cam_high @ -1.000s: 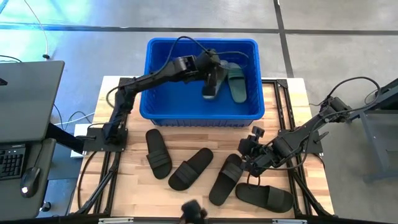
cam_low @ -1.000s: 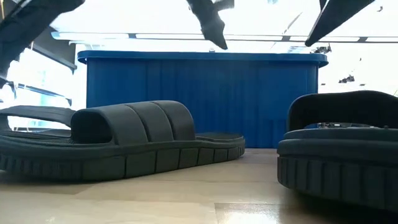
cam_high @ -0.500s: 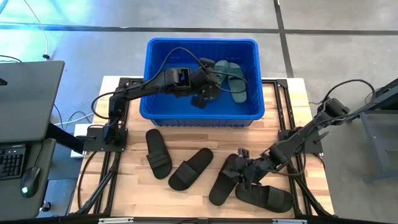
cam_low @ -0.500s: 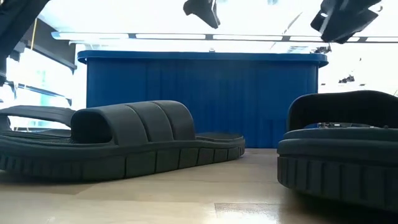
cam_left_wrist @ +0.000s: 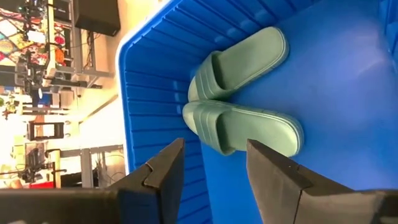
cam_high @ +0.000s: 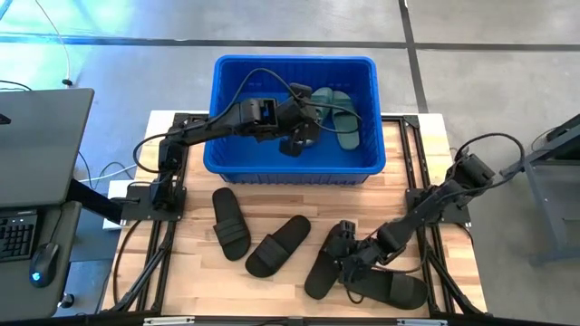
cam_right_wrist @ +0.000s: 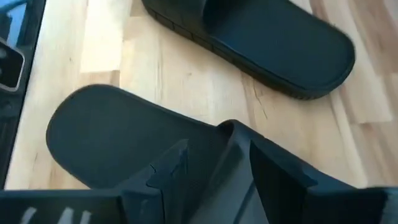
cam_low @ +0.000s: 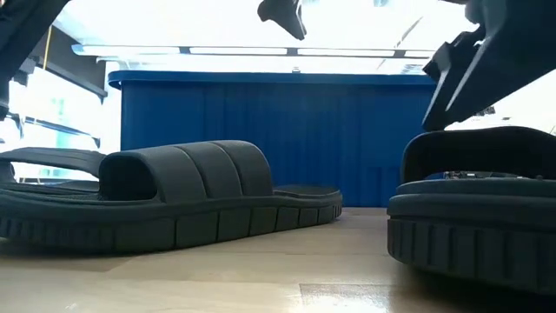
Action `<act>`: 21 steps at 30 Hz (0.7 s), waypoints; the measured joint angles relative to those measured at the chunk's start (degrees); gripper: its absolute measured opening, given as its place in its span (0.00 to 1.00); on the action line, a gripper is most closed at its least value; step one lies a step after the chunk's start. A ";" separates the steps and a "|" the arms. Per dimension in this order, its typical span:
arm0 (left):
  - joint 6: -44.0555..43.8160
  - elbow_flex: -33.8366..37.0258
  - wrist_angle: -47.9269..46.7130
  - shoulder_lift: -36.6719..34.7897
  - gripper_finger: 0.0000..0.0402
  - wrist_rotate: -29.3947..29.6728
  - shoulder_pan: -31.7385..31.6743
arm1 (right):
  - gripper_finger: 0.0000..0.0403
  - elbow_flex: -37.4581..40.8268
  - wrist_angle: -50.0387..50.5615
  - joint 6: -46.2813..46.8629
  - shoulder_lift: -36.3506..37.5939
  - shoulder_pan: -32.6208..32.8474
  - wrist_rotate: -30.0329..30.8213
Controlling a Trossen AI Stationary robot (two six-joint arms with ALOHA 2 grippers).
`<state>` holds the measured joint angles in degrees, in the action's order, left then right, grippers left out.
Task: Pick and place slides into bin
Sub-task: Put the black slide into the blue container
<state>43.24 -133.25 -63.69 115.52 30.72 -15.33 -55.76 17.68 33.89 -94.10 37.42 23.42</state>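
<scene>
Two slides (cam_high: pixel 337 116) lie inside the bin (cam_high: pixel 294 168) behind; four slides (cam_high: pixel 230 222) lie on the table (cam_high: pixel 195 263) before it, some of them beneath my right gripper (cam_high: pixel 349 256).

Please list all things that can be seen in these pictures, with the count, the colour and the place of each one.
green slides: two, sage green, side by side inside the bin.
black slides: four, black, on the table in front of the bin.
bin: one, bright blue, at the table's far side.
table: one, light wood.
keyboard: one, black, beside the table.
left gripper: open, empty, over the bin.
right gripper: down at the black slide third from the left.
</scene>
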 joint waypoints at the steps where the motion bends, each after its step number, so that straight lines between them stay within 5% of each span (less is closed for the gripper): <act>1: 0.00 0.00 0.03 0.00 0.38 0.00 0.00 | 0.40 -0.53 0.52 -0.95 -0.07 0.22 0.72; 21: -0.02 0.00 0.84 0.02 0.38 0.00 -0.02 | 0.40 -1.43 9.94 3.77 -4.03 1.98 8.53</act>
<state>43.22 -133.25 -62.85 115.55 30.72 -15.35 -57.19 27.62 37.65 -98.13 39.40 31.96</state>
